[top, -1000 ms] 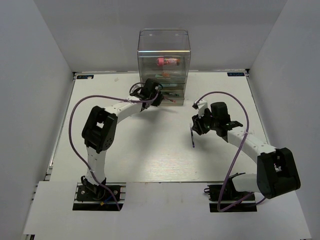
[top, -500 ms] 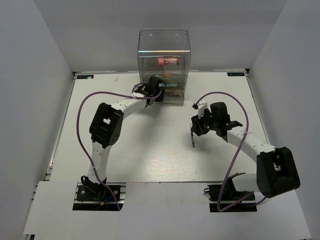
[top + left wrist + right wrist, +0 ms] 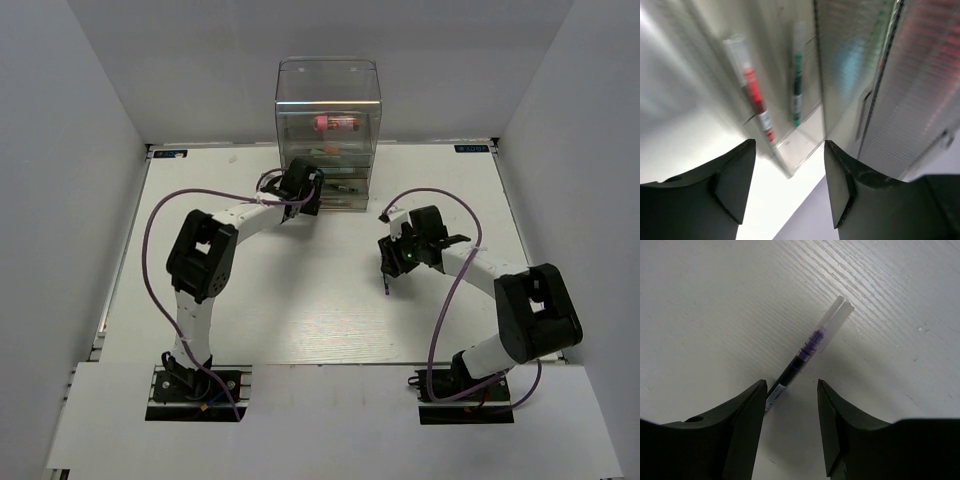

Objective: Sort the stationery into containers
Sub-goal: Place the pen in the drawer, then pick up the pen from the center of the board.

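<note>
The containers are the drawers of a tall clear cabinet [image 3: 328, 90] at the back of the table. A fat pink marker [image 3: 337, 122] lies in an upper drawer. My left gripper [image 3: 312, 192] hangs open at the cabinet's lowest drawer [image 3: 800, 145], which is pulled out. A thin red pen [image 3: 754, 95] and a green pen [image 3: 797, 85] lie in that drawer, ahead of the empty left gripper [image 3: 787, 165]. My right gripper [image 3: 790, 390] stands open just above the table. A dark pen [image 3: 805, 352] with a clear cap lies there, its rear end by the left finger. In the top view the pen [image 3: 385, 285] pokes out below the right gripper [image 3: 388, 262].
White walls enclose the white table [image 3: 300, 300] on three sides. Purple cables loop from both arms, the right one [image 3: 440, 190] arching over the table. Orange and green markers show faintly in the cabinet's middle drawers [image 3: 335, 150].
My left gripper has gone from shut to open at the lowest drawer and pulled back slightly. The right arm has swung in, its gripper sinking a little over the dark pen.
</note>
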Available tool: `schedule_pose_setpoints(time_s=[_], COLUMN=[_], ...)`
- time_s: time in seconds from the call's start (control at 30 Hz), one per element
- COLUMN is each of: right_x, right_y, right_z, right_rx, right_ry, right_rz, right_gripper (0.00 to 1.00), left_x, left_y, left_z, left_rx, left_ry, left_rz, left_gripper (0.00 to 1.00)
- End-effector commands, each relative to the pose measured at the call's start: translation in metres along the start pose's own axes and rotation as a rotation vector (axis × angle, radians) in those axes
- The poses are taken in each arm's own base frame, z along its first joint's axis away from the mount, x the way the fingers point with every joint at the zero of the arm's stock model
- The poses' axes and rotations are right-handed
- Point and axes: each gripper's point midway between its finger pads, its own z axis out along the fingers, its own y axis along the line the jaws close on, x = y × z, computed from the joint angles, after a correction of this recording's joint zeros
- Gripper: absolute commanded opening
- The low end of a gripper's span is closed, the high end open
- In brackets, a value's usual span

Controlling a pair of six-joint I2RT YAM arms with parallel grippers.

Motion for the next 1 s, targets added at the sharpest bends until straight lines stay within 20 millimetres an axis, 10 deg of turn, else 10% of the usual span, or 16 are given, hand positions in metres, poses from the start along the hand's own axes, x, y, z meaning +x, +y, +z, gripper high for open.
schedule_pose_setpoints(time_s=[0.0, 0.33, 0.6, 0.7, 0.9, 0.93, 0.97], right_x=[-0.008, 0.006, 0.019, 0.002, -0.110, -0.104, -0.148], right_y=[-0.004, -0.007, -0.002, 0.002, 0.014, 0.019, 0.019], right_z=[0.005, 0.022, 0.022, 0.020, 0.004, 0.009, -0.004], right_rx=[0.033, 0.094, 0.031, -0.018, -0.150, -0.204, -0.202], right_ry=[0.016, 0.111, 0.161, 0.134, -0.115, -0.078, -0.170], right_rz=[0.009, -0.011, -0.074, -0.158, -0.476, -0.490, -0.640], right_gripper=[0.51, 0.43, 0.08, 0.00, 0.00, 0.00, 0.00], left_x=[-0.001, -0.017, -0.038, -0.042, -0.050, -0.052, -0.052], left_y=[-0.024, -0.031, 0.047, 0.076, 0.116, 0.125, 0.121], left_z=[-0.046, -0.113, -0.146, -0.159, -0.170, -0.170, -0.174], left_rx=[0.086, 0.254, 0.270, 0.288, 0.259, 0.241, 0.259], left_ry=[0.048, 0.052, 0.074, 0.099, 0.120, 0.122, 0.120], left_rz=[0.067, 0.276, 0.460, 0.495, 0.540, 0.544, 0.540], left_gripper=[0.68, 0.78, 0.87, 0.90, 0.90, 0.90, 0.90])
